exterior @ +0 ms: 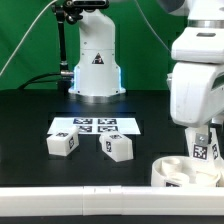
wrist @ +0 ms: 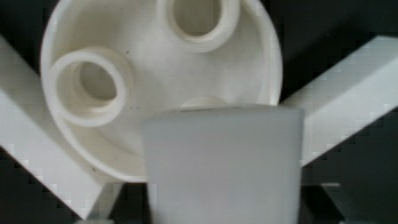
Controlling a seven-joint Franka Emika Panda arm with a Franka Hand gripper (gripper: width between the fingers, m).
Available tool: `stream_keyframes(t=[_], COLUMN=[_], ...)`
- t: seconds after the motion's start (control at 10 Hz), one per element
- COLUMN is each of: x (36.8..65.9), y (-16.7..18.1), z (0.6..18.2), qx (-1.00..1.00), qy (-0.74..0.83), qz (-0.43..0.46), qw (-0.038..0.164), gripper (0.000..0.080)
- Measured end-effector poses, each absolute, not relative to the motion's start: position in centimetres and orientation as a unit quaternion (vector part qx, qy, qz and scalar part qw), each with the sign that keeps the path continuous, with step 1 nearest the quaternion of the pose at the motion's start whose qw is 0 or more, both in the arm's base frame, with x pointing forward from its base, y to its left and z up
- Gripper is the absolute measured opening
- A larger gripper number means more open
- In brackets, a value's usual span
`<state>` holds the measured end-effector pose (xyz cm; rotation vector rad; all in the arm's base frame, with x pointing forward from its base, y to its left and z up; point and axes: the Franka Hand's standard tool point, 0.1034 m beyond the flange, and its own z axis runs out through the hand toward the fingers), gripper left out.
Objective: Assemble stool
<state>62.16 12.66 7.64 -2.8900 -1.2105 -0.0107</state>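
Observation:
The round white seat lies flat at the front on the exterior view's right. In the wrist view the seat shows two round holes. My gripper hangs just above it, shut on a white tagged leg held upright over the seat. In the wrist view the leg is a blurred white block that fills the space between my gripper's fingers. I cannot tell whether the leg touches the seat. Two more tagged legs lie loose on the black table.
The marker board lies flat behind the loose legs. A long white bar runs along the front edge. In the wrist view white bars flank the seat. The arm's white base stands at the back.

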Motion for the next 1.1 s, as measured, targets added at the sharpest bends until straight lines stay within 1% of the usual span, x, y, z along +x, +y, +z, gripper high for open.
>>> stream_keyframes(t=[0.2,0.3,0.5,0.8,1.1], x=[62.15,62.13,62.06,61.67,61.73], y=[12.63,12.52,12.6,12.8,12.61], z=[7.63,7.61,7.6,7.52,7.53], qx=[-0.949,-0.969,-0.987,-0.999,-0.989], qy=[-0.316,-0.246,-0.159,0.036,0.146], qz=[-0.003,-0.002,-0.002,-0.002,0.001], qw=[0.007,0.014,0.017,0.036,0.034], gripper=[0.0338,0.0338,0.034,0.034,0.034])
